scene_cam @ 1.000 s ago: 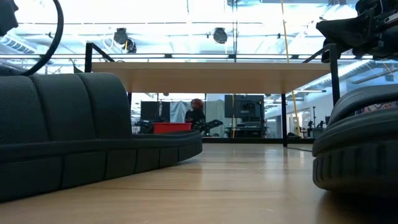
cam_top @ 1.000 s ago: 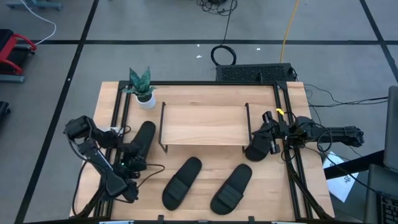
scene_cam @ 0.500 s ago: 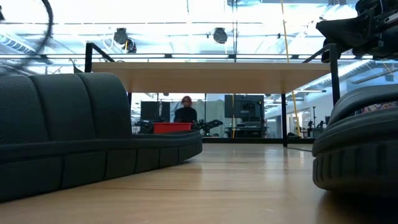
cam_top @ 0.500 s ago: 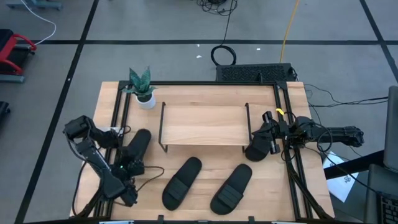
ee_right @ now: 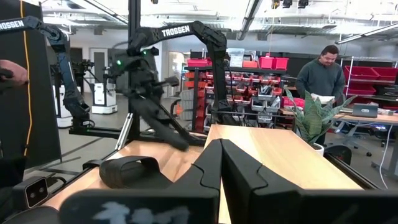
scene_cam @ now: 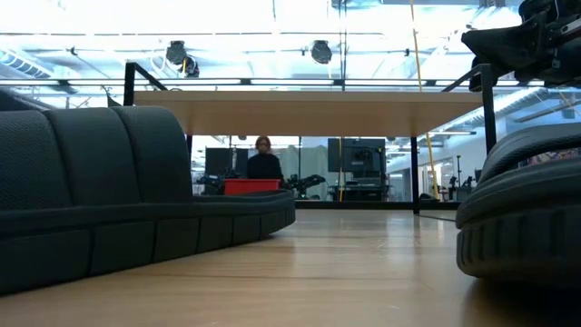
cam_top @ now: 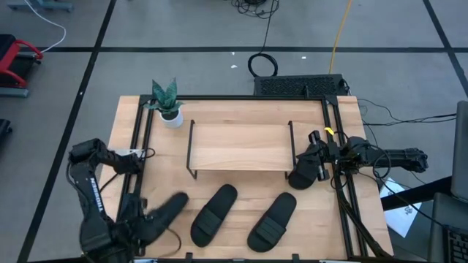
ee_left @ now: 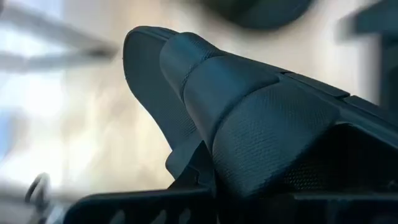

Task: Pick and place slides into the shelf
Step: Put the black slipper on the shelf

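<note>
My left gripper (cam_top: 137,228) is at the table's near left corner, shut on one black slide (cam_top: 165,211), which fills the left wrist view (ee_left: 249,118). Two more slides (cam_top: 213,213) (cam_top: 272,220) lie sole-down on the table in front of the shelf (cam_top: 239,145); in the low view they loom at left (scene_cam: 109,200) and right (scene_cam: 526,218). My right gripper (cam_top: 306,172) waits, shut, at the shelf's right end. I cannot tell whether the dark rounded shape under it is a slide. My left gripper holds the slide by one end (ee_right: 148,102), coming from above. The slide itself partly hides the fingers in the left wrist view. Seen from the right wrist view, the slide slants down below the gripper, its free end (ee_right: 181,142) lowest and clear of the table.
A potted plant (cam_top: 167,102) stands at the far left corner. Black frame rails (cam_top: 344,197) and cables run along the table's sides. Bare wood lies left of the shelf. People stand in the room beyond (scene_cam: 263,159) (ee_right: 320,68).
My left gripper has carried its slide from beside the shelf's left end toward the table's near edge. The slide has turned from lying far-to-near to slanting toward the far right. The person behind the table has walked leftward.
</note>
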`<control>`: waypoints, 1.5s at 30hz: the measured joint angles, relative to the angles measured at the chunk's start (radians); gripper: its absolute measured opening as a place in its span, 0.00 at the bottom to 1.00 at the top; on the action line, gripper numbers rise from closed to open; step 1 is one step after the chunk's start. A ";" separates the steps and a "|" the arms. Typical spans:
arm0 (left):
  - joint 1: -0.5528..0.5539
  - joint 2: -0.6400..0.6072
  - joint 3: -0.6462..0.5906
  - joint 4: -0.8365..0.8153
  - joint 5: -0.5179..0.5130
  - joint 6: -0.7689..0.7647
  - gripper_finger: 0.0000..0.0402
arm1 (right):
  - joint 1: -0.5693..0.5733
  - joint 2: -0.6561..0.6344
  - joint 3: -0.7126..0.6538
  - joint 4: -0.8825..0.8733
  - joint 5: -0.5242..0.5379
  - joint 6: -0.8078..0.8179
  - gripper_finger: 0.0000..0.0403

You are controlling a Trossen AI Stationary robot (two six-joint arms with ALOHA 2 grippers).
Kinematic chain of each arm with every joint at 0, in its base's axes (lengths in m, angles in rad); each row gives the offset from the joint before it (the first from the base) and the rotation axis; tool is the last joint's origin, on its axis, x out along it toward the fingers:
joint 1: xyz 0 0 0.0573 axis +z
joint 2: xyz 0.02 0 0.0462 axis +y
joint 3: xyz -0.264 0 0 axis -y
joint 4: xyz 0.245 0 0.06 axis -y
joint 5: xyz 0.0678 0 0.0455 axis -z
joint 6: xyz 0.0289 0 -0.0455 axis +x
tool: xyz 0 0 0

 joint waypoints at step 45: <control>0.767 0.039 0.198 0.193 -0.559 0.646 0.00 | 0.000 0.000 0.000 0.060 0.000 0.060 0.00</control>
